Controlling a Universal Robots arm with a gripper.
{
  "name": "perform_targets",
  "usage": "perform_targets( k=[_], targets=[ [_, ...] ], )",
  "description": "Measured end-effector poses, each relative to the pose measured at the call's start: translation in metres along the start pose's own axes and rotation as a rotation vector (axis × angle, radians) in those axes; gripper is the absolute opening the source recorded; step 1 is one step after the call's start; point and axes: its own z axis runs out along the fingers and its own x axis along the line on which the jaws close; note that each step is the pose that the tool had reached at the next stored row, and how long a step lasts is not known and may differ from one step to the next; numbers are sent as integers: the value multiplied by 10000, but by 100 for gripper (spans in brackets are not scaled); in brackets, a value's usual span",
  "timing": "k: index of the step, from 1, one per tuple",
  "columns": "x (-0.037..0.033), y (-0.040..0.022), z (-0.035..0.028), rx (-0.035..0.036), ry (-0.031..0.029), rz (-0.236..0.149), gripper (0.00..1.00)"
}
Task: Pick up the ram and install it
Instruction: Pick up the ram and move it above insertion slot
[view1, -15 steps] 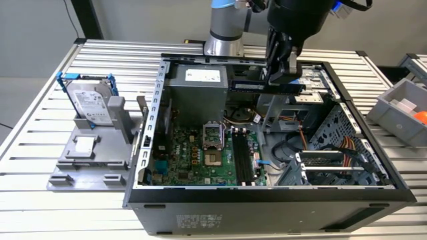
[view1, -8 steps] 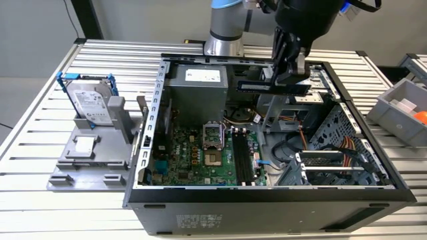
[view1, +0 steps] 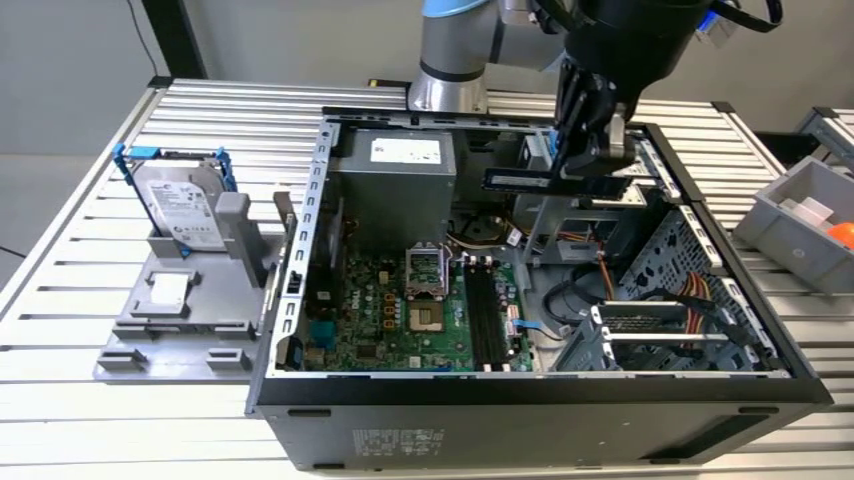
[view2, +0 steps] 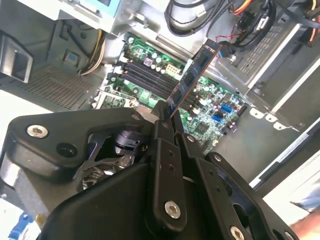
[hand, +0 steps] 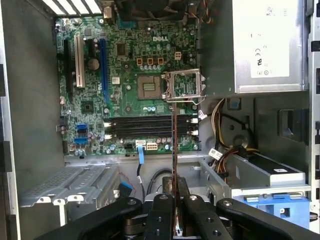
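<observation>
At the exterior view's left, a hard drive (view1: 184, 205) in a blue frame leaned in a grey stand (view1: 174, 325) on the slatted table (view1: 80, 250). Just beside it lay the open PC case (view1: 534, 420), on its side. Inside, the silver power supply (view1: 394, 170) sat at the far end and the green motherboard (view1: 387, 310) lay flat on the floor of the case. The motherboard's black slots (view1: 486, 322) stood bare, as the first wrist view also showed (hand: 145, 127).

Further right, the arm hung over the case. The claw (view1: 594, 168) was clamped tight on the ram (view1: 523, 181), gripping it near its middle so that the stick reached out level to both sides of the claw. It was up near the case's top edge, well above the slots and touching nothing else. In the second wrist view the ram (view2: 194, 75) jutted from the closed claw (view2: 167, 117) out over the board. In the first wrist view the ram (hand: 174, 150) showed edge-on, a thin line rising from the claw (hand: 175, 200) and crossing the slots.

At the far right, off the case, stood a grey bin (view1: 794, 215).
</observation>
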Motion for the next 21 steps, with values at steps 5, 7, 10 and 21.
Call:
perform_targets(
  k=[5, 7, 10, 21],
  targets=[
    [57, -32, -2, -17, 0, 48, 0],
    [72, -39, -3, -18, 0, 71, 0],
    [74, -40, -2, -18, 0, 81, 0],
    [75, -41, -3, -18, 0, 82, 0]
  ],
)
